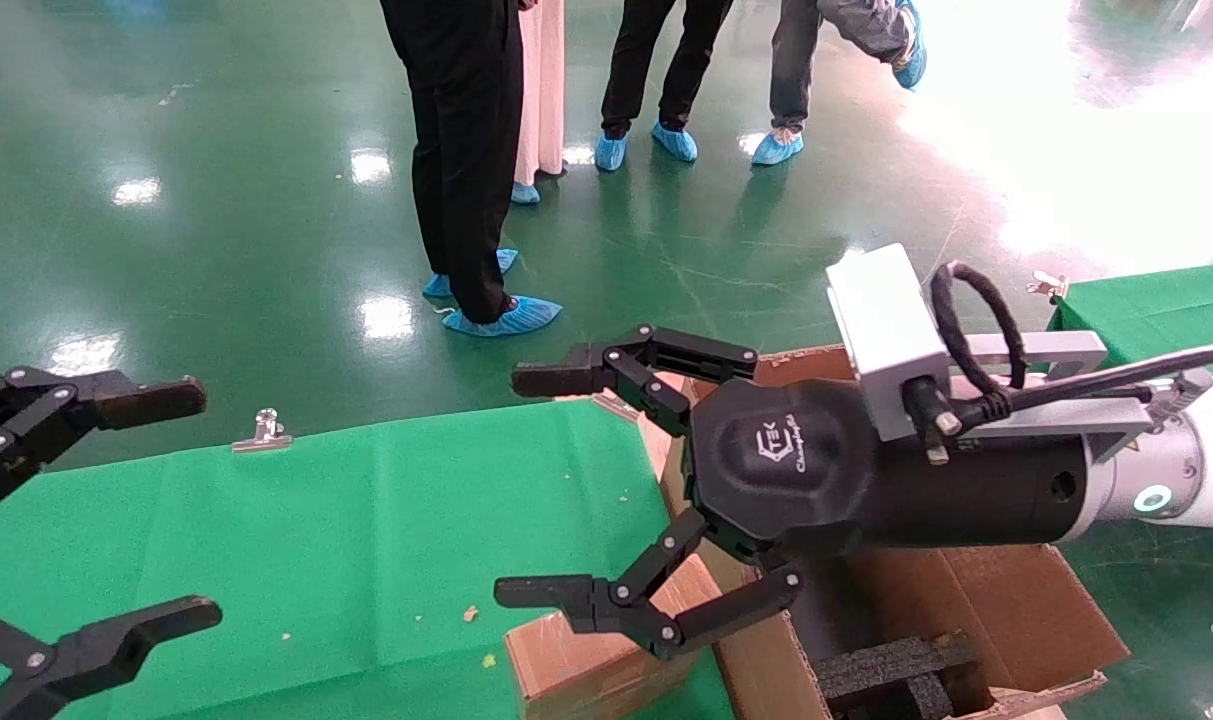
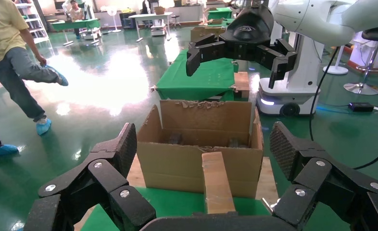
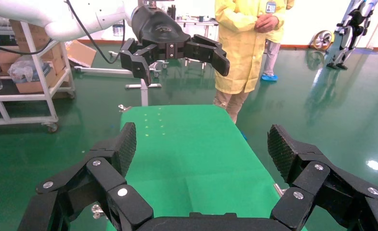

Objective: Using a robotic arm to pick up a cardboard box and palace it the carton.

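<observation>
The small brown cardboard box lies on the green table at its near right edge, against the large carton. In the left wrist view the box lies in front of the carton, whose flaps are torn. Black foam blocks sit inside the carton. My right gripper on the white arm is open and empty, hovering above the box and the carton's edge. My left gripper is open and empty at the table's far left. The right wrist view shows the table with no box on it.
Several people in blue shoe covers stand on the glossy green floor beyond the table. A metal clip holds the cloth at the table's far edge. A second green table stands at the right.
</observation>
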Available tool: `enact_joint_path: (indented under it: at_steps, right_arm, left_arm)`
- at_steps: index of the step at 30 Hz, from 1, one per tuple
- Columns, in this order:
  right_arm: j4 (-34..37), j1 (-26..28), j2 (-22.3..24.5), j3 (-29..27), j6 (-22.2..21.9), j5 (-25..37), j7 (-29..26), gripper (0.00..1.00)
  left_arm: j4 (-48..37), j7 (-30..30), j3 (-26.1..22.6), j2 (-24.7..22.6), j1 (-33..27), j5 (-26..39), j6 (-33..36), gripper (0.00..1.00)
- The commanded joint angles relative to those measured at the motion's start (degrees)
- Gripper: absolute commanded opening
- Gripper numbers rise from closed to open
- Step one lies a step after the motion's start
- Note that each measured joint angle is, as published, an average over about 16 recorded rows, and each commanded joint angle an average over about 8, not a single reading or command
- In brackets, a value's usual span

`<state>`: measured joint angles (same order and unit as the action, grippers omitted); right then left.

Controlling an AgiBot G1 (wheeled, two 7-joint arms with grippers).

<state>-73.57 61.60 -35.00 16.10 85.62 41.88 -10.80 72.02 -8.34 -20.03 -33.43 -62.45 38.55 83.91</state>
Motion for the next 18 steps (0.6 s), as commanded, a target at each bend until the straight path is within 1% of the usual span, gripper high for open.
enact_joint_path:
  at_steps: [1,12,13,18]
  right_arm:
    - [0.00,0.00,0.00,0.00,0.00,0.00,0.00,1.00]
    - [0.00,0.00,0.00,0.00,0.00,0.00,0.00,1.00]
    - [0.00,0.00,0.00,0.00,0.00,0.00,0.00,1.00]
    - [0.00,0.00,0.00,0.00,0.00,0.00,0.00,1.00]
  left_arm:
    - [0.00,0.00,0.00,0.00,0.00,0.00,0.00,1.00]
    - [0.00,0.00,0.00,0.00,0.00,0.00,0.00,1.00]
    - [0.00,0.00,0.00,0.00,0.00,0.00,0.00,0.95]
    - [0.00,0.00,0.00,0.00,0.00,0.00,0.00,0.33]
